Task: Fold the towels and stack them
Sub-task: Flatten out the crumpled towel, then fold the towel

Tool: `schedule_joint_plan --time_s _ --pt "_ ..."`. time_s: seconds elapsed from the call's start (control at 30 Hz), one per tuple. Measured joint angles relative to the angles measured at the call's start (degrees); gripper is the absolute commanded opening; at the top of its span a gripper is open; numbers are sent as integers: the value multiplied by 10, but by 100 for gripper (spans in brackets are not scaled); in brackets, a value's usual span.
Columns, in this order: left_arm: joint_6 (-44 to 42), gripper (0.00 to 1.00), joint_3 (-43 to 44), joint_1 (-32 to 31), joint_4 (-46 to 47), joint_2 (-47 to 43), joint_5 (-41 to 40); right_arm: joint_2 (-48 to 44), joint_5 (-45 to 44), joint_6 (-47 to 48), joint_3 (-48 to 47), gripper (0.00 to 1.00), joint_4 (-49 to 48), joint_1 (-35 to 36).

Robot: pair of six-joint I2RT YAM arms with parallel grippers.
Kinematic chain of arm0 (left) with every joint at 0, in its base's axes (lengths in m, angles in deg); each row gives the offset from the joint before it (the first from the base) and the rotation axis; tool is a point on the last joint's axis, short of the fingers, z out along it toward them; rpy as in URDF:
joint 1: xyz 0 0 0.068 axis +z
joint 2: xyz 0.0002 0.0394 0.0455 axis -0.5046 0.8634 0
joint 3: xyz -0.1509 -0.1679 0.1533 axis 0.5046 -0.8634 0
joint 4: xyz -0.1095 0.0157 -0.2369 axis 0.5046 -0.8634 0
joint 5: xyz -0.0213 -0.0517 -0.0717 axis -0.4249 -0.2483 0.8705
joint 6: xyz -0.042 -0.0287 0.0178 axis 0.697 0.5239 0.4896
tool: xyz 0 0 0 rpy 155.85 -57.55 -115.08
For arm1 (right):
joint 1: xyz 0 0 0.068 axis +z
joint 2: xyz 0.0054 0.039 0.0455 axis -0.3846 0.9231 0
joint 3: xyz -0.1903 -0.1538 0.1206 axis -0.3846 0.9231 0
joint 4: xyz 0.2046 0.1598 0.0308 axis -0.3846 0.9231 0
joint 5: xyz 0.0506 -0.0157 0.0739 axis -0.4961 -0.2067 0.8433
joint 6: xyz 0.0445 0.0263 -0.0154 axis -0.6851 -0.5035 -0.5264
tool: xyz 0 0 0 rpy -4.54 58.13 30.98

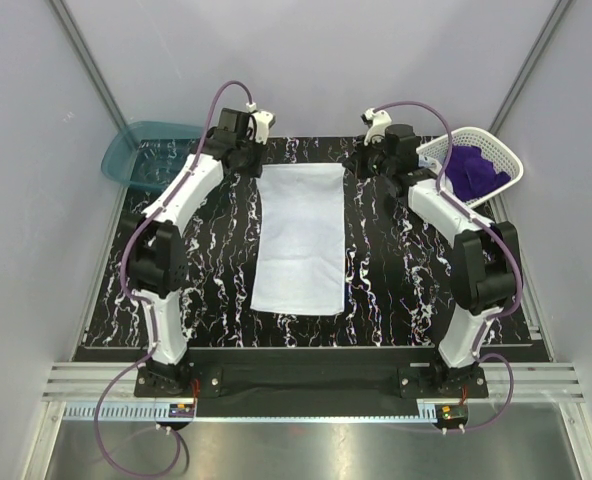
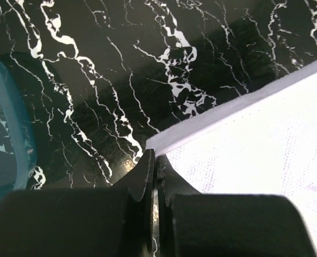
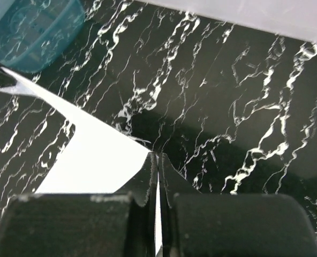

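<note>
Clearly, the left gripper is pressing its fingers fully together, and the far-left corner of the white rectangular cloth towel is running straight into the seam between the tips, so it appears to be pinching that corner. From both sets of fingers the towel is lying flat on the black white-veined tabletop, stretching back toward the arm bases. The right gripper is likewise squeezing shut, with the far-right corner meeting its tips.

The step in hand looks like the first fold. To do it well, both grippers should be lifting together at matching height, keeping the edge between the fingers taut. They should carry that edge toward the near edge so corner is landing on corner. Neither pinch should loosen until the cloth is lying down.

Well left of the left fingers, the teal translucent plastic bin is sitting with nothing showing inside it. Just right of the right fingers, the white mesh plastic basket is holding the deep purple crumpled towel. Whether another cloth is lying beneath it cannot be told.
</note>
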Motion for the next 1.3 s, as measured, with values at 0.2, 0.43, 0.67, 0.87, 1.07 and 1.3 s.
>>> schedule_joint_plan --time_s 0.2,0.43,0.67,0.87,1.07,1.3 --pt "5 0 -144 -7 34 -83 1 -43 44 -8 104 0 -12 2" --pt "20 0 -231 -50 22 -181 -17 -180 54 -57 216 0 12 4" --pt "75 0 -362 -96 16 -291 -38 -311 35 -109 325 0 45 35" --pt "109 0 -447 -143 12 -317 -44 -391 30 -158 434 0 83 57" --pt "131 11 -505 -155 -3 -357 -53 -427 25 -213 491 1 89 112" --pt "156 46 -540 -155 -53 -368 -79 -427 -20 -265 539 33 136 137"
